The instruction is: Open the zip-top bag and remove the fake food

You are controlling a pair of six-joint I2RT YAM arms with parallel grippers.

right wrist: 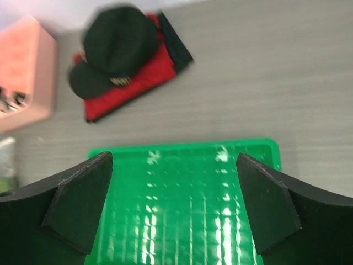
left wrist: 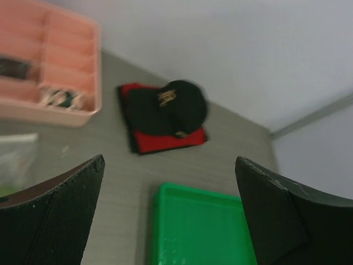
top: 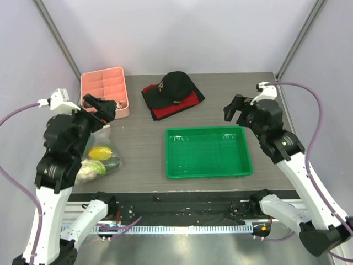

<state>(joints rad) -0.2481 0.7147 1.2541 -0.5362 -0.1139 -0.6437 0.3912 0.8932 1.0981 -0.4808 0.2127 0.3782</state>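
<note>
The zip-top bag (top: 101, 158) lies at the table's left edge, clear and crinkled, partly hidden under my left arm. The fake food shows through it: a yellow piece (top: 99, 152), a dark green piece (top: 111, 164) and a whitish piece (top: 85, 174). My left gripper (top: 100, 107) hangs above the table just beyond the bag, open and empty (left wrist: 170, 160). A sliver of the bag (left wrist: 16, 157) shows at the left wrist view's left edge. My right gripper (top: 236, 112) stands open and empty over the far right of the green tray (right wrist: 174, 157).
The empty green tray (top: 208, 152) sits mid-table, also seen as the tray (left wrist: 198, 226) and the tray (right wrist: 182, 210). A pink divided organizer (top: 105, 91) stands at the back left. A black cap on a folded red cloth (top: 172, 94) lies at the back centre.
</note>
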